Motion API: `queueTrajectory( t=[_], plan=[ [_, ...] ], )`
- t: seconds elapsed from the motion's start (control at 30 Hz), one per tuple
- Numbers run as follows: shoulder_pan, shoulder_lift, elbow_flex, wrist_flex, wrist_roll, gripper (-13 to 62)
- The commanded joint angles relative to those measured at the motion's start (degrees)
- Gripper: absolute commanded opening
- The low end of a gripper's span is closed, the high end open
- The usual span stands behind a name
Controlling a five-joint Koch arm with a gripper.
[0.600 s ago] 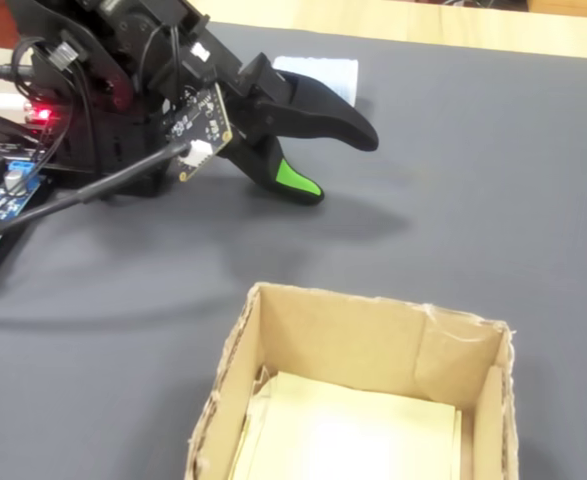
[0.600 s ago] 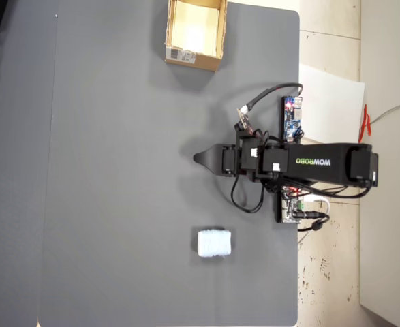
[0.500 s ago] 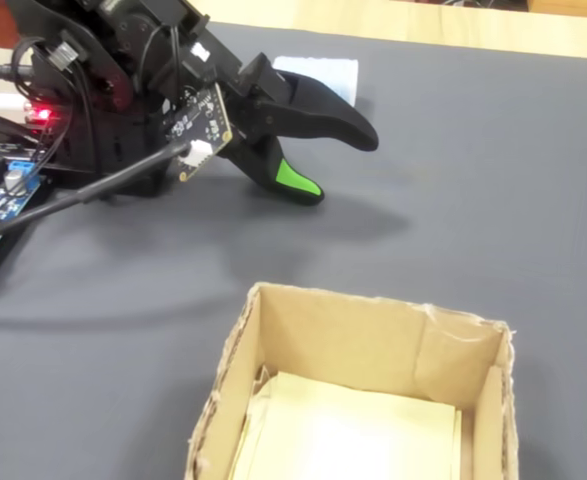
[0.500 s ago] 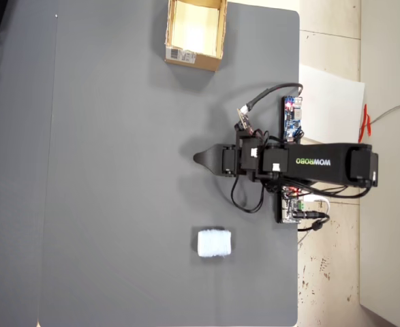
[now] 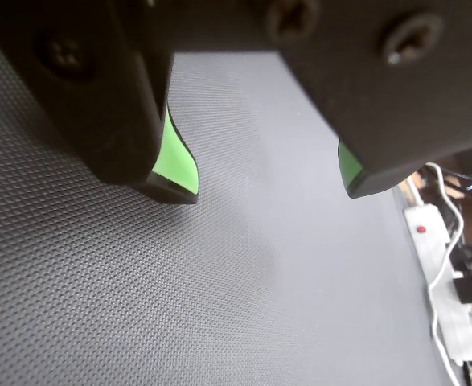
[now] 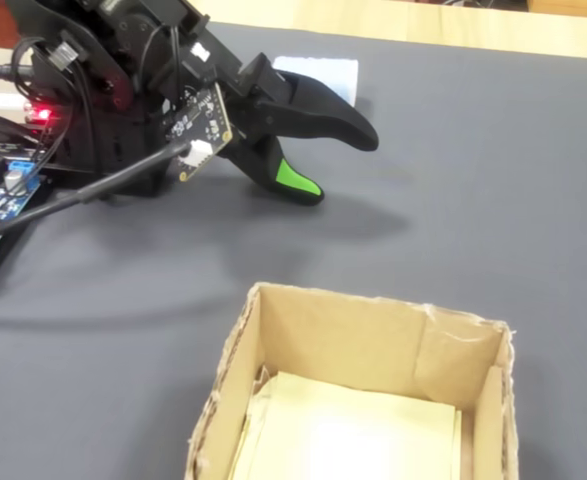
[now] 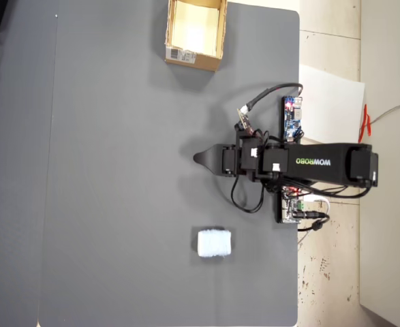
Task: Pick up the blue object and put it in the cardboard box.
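Observation:
The blue object (image 7: 214,243) is a pale whitish-blue block lying on the dark mat, low in the overhead view and off to one side of the arm. In the fixed view the blue object (image 6: 320,74) shows behind the jaws. The cardboard box (image 7: 193,60) stands at the mat's top edge with its label side facing the arm; in the fixed view the cardboard box (image 6: 343,340) is in front, with pale paper inside. My gripper (image 5: 269,190) hovers low over bare mat, jaws apart, green pads visible, nothing between them. The gripper (image 6: 340,167) (image 7: 198,159) touches neither object.
A white power strip (image 5: 437,257) with cables lies past the mat's edge in the wrist view. Circuit boards and wires sit by the arm's base (image 6: 3,200) (image 7: 292,117). The grey mat (image 7: 118,191) spreads wide between block and box.

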Motion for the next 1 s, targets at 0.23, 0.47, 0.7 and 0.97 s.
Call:
queueTrajectory(
  t=[0.23, 0.47, 0.7, 0.97],
  plan=[
    [0.35, 4.66, 2.02, 5.63, 1.49, 33.7],
    [0.35, 4.66, 2.02, 5.63, 1.49, 33.7],
    [0.18, 4.66, 2.02, 5.54, 2.11, 33.7],
    [0.18, 4.66, 2.02, 5.54, 2.11, 33.7]
  ],
)
